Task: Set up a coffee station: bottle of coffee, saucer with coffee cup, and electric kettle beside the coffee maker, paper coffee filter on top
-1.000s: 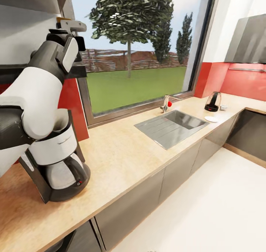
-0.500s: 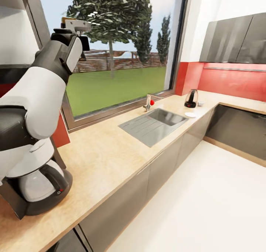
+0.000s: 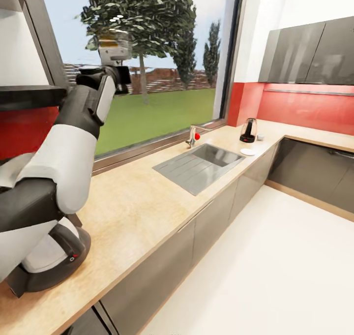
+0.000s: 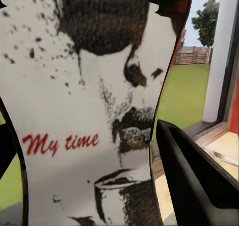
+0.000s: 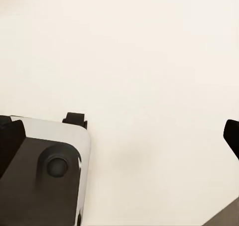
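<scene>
The left gripper [image 3: 114, 47] is riding high at the end of the raised left arm, out in front of the window, and it is gripping the bottle of coffee [image 3: 113, 40], whose tan top and pale label are showing above the wrist. In the left wrist view the bottle of coffee [image 4: 84, 111] is sitting right between the fingers, its white label reading "My time", with one black finger [image 4: 194, 176] lying close against its side; the fingers are closed about as far as the bottle allows. The right gripper is pointing down at pale floor in the right wrist view, where just the dark tips of its fingers [image 5: 231, 136] are showing at the picture's edges; they are standing wide apart with nothing between them.

The bottle is hanging beside and above the kitchen shelf [image 3: 29, 96], clear of its edge. Below the arm, the coffee maker [image 3: 51, 256] is standing on the countertop [image 3: 147, 202], half hidden by the white forearm. Far along the worktop, past the sink [image 3: 199, 163], the electric kettle [image 3: 248, 130], the saucer [image 3: 247, 152] and what looks like the coffee cup [image 3: 260, 137] are waiting near the corner.

The step in hand appears to be carrying the bottle from shelf to counter. The next move is calling for a lowering of the arm onto bare worktop just beside the coffee maker, keeping the bottle upright and clear of the machine before releasing.
</scene>
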Controlling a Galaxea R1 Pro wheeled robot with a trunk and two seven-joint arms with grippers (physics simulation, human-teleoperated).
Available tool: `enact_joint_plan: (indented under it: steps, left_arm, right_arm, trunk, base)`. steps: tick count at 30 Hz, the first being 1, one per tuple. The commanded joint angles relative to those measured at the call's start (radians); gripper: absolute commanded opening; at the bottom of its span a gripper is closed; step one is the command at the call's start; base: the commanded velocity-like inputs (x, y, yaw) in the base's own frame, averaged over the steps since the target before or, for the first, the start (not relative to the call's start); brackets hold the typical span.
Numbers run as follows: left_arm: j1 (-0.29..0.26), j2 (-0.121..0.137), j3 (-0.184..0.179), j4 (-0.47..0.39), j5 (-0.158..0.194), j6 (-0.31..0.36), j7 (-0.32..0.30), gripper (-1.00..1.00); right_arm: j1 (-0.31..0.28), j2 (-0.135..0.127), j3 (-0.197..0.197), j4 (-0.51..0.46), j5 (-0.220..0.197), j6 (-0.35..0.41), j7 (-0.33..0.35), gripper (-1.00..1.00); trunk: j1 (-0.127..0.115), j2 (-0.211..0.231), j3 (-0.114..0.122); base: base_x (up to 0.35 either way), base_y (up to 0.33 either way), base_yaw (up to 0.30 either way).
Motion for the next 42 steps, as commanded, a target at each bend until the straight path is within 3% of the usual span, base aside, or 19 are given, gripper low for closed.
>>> enact_joint_plan:
  steps: [1,2,4,5,6,9,19,30,35,39,42]
  left_arm:
    - [0.041,-0.001,0.001,-0.027,-0.003,0.003,-0.004,-1.0]
    - [0.089,-0.002,-0.001,-0.051,-0.003,-0.002,-0.011,-1.0]
    - [0.133,-0.003,-0.01,-0.067,-0.004,-0.006,-0.045,-1.0]
    - [0.151,-0.003,-0.021,-0.074,-0.005,-0.008,-0.074,-1.0]
    - [0.205,-0.003,-0.045,-0.121,-0.005,-0.009,-0.139,-1.0]
    - [0.267,-0.004,-0.054,-0.201,-0.003,-0.007,-0.163,-1.0]
    - [0.344,-0.002,-0.058,-0.251,-0.003,-0.006,-0.169,-1.0]
    - [0.37,-0.004,-0.061,-0.253,-0.003,-0.01,-0.17,-1.0]
    - [0.404,-0.004,-0.098,-0.258,-0.004,-0.011,-0.171,-1.0]
    - [0.459,-0.003,-0.123,-0.301,-0.002,-0.009,-0.173,-1.0]
    - [0.549,-0.002,-0.128,-0.396,-0.002,-0.008,-0.205,-1.0]
  right_arm:
    - [-0.001,0.0,-0.008,0.001,0.008,-0.003,0.0,1.0]
    - [-0.001,0.0,-0.008,0.001,0.008,-0.003,0.0,1.0]
    - [-0.001,0.0,-0.008,0.001,0.008,-0.004,0.0,1.0]
    - [-0.001,0.0,-0.008,0.001,0.008,-0.004,0.0,1.0]
    - [-0.001,0.0,-0.008,0.001,0.008,-0.005,0.0,1.0]
    - [-0.001,0.001,-0.009,0.001,0.008,-0.006,0.0,1.0]
    - [-0.001,0.001,-0.018,0.0,0.002,-0.04,0.001,1.0]
    - [-0.001,0.001,-0.016,-0.001,0.003,-0.04,0.0,1.0]
    - [-0.001,0.001,-0.016,-0.001,0.003,-0.04,-0.001,1.0]
    - [-0.001,0.001,-0.015,0.0,0.003,-0.04,-0.002,1.0]
    - [-0.001,0.001,-0.015,-0.001,0.003,-0.04,-0.002,1.0]
  trunk:
    - [0.001,-0.002,-0.002]
    - [0.001,-0.002,-0.002]
    - [0.001,-0.002,-0.002]
    - [0.001,-0.002,-0.002]
    - [0.001,-0.002,-0.002]
    - [0.001,-0.002,-0.002]
    - [0.001,-0.002,-0.002]
    - [0.001,-0.002,-0.002]
    - [0.001,-0.002,-0.002]
    - [0.001,-0.002,-0.002]
    - [0.001,-0.002,-0.002]
  base:
    - [0.0,0.0,0.0]
    - [0.0,0.0,0.0]
    - [0.0,0.0,0.0]
    - [0.0,0.0,0.0]
    - [0.0,0.0,0.0]
    - [-0.044,-0.049,0.0]
    - [-0.229,-0.175,0.0]
    - [-0.27,-0.189,0.0]
    - [-0.274,-0.174,0.0]
    - [-0.271,-0.169,0.0]
    - [-0.172,-0.103,0.0]
